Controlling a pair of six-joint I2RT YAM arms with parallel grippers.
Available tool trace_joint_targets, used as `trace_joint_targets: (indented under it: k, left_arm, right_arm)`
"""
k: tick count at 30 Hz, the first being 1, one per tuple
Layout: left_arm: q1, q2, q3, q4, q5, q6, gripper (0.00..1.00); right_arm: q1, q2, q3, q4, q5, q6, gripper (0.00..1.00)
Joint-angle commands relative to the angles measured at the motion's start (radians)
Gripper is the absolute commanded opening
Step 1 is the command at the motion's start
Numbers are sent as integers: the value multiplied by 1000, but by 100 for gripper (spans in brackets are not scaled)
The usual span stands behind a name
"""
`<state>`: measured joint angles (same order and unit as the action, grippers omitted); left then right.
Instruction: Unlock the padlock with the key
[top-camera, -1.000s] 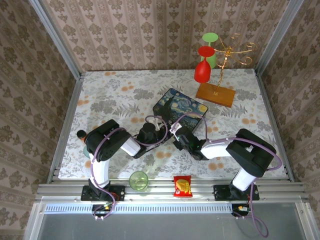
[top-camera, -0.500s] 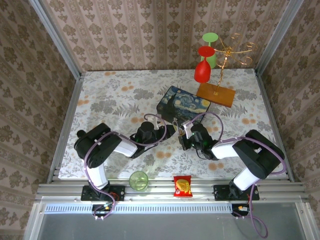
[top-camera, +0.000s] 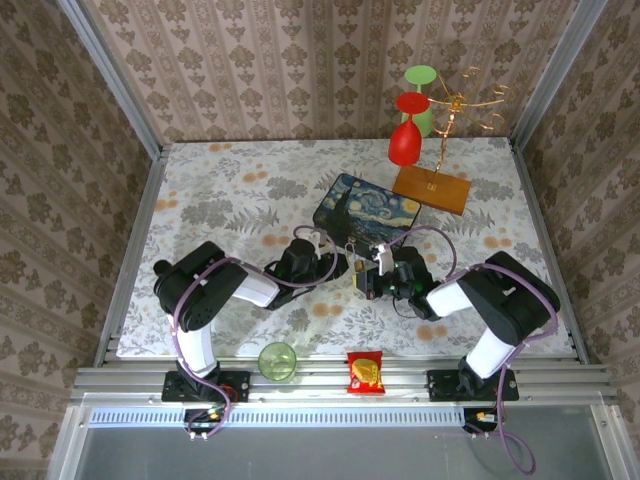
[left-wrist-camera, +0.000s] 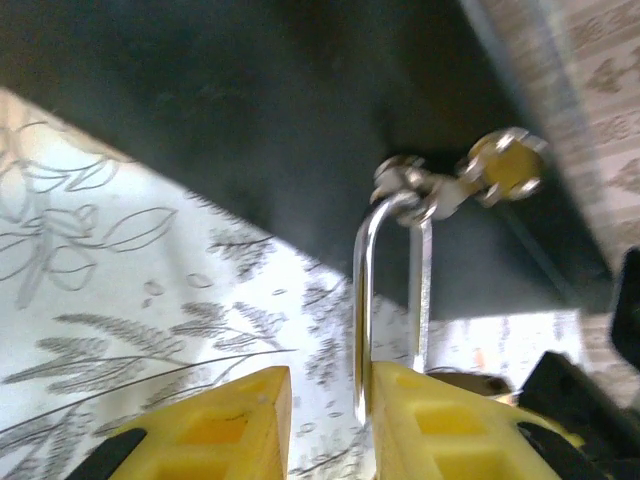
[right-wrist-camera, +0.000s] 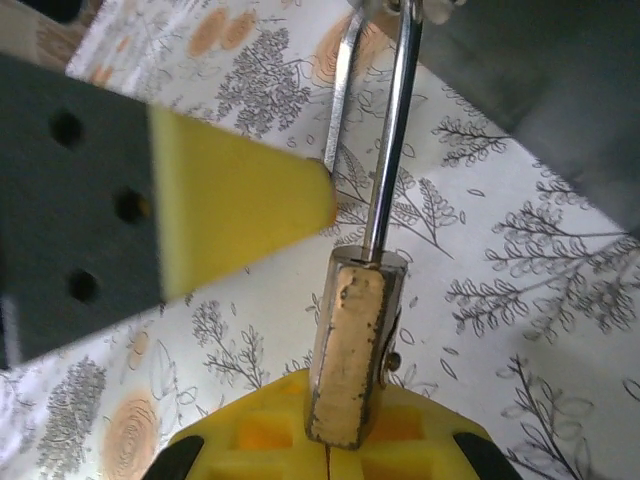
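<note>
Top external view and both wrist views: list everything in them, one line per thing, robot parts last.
table: one, grey floral cloth, under everything
box: one, dark blue starry-night painting, table centre
padlock: one, brass body with silvery shackle, hooked through the box's latch, between the grippers
stand: one, wooden base with gold hooks, far right
red glass: one, red, upside down on the stand
green glass: one, green, upside down on the stand, behind the red one
cup: one, clear green, near edge, left of centre
snack packet: one, red and yellow, near edge, centre
left gripper: one, yellow fingers, apart, at the shackle
right gripper: one, yellow fingers, shut, under the padlock body
</note>
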<state>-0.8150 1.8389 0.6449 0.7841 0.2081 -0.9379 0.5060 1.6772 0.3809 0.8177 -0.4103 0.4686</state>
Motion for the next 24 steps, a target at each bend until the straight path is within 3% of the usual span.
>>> trace_joint_targets:
  k: [1,8,12,18,24]
  left_arm:
    - [-19,-35,61,-185,-56,143,29]
    - [-15,8,97,-231,-64,171,29]
    - [-14,20,98,-217,-65,165,29]
    - [-16,3,84,-202,-62,152,29]
    - [-10,-45,42,-160,-77,132,29]
  right_arm:
    - [-15,69,-5,-38,-71,117,9]
    - [-17,55,-24,-141,63,149,12]
    - [-16,20,-20,-241,122,162,26]
    - [-17,-108,-38,-388,248,135,26]
    - [-15,-186,-6,-433,282,142,30]
